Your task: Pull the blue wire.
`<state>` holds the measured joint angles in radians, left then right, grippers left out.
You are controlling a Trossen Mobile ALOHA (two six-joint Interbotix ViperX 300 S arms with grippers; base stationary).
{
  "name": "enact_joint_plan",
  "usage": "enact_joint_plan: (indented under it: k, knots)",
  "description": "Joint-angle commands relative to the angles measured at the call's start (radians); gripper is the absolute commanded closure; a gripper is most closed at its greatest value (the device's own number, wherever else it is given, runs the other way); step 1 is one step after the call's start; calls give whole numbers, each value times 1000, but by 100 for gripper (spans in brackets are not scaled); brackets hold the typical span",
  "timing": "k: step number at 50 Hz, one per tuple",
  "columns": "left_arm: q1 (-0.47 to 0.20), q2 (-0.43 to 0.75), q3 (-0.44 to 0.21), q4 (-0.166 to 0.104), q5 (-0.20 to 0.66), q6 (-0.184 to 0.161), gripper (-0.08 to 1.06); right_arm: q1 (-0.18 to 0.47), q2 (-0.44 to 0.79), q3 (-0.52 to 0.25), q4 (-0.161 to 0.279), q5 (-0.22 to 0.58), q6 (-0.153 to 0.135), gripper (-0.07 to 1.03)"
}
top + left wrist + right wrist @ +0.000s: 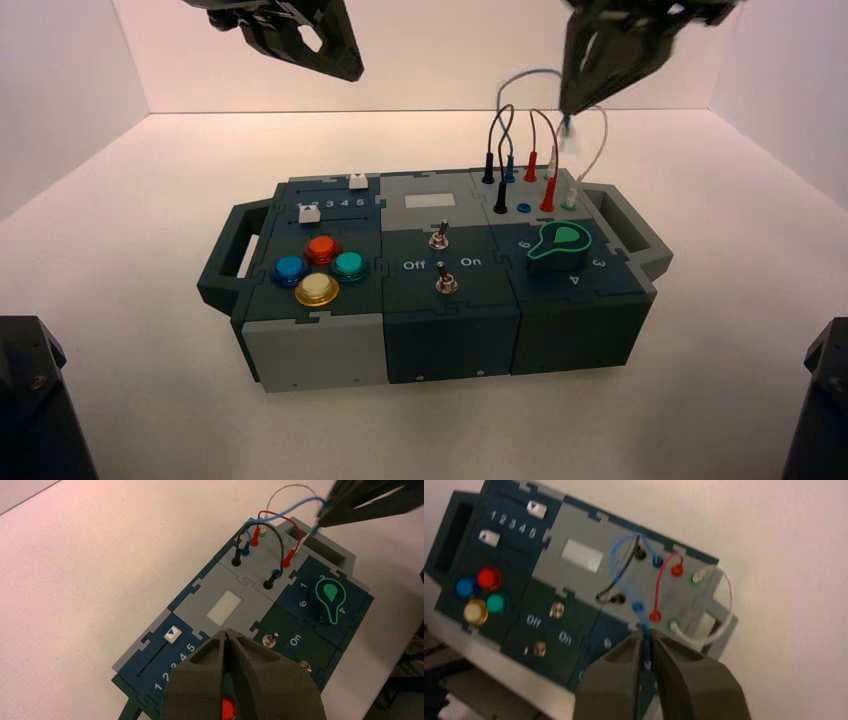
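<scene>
The blue wire [525, 73] arcs above the back right of the box [450, 320]. One plug stands in a rear socket [509, 170]. Its other plug [567, 125] hangs in the air, pinched at the tips of my right gripper [568, 105], which is raised over the wire panel. In the right wrist view that plug [645, 630] sits between the fingers of the right gripper [645, 637], above an empty blue socket [637, 606]. My left gripper [227, 631] is shut and empty, hovering high over the box's left half.
Black [503, 125], red [545, 125] and white [598, 140] wires stay plugged in beside the blue one. A green knob [560, 242], two toggle switches [439, 238], coloured buttons [320, 268] and sliders [310, 212] fill the box's top. Handles stick out at both ends.
</scene>
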<state>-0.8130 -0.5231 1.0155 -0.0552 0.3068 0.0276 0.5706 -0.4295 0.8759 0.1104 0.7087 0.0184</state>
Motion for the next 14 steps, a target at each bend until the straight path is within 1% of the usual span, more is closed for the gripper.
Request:
enact_joint_plan:
  k: [1,2,14]
  knots:
    - [-3,-12,-35,2,-11,6,100,0,-49,-15,3,55,5,66]
    - [-3,-11,-35,2,-11,6,100,0,-55,-17,3,61,6,64]
    - [-2,-11,-35,2,-12,14,100,0,-133,-9,3,64,8,63]
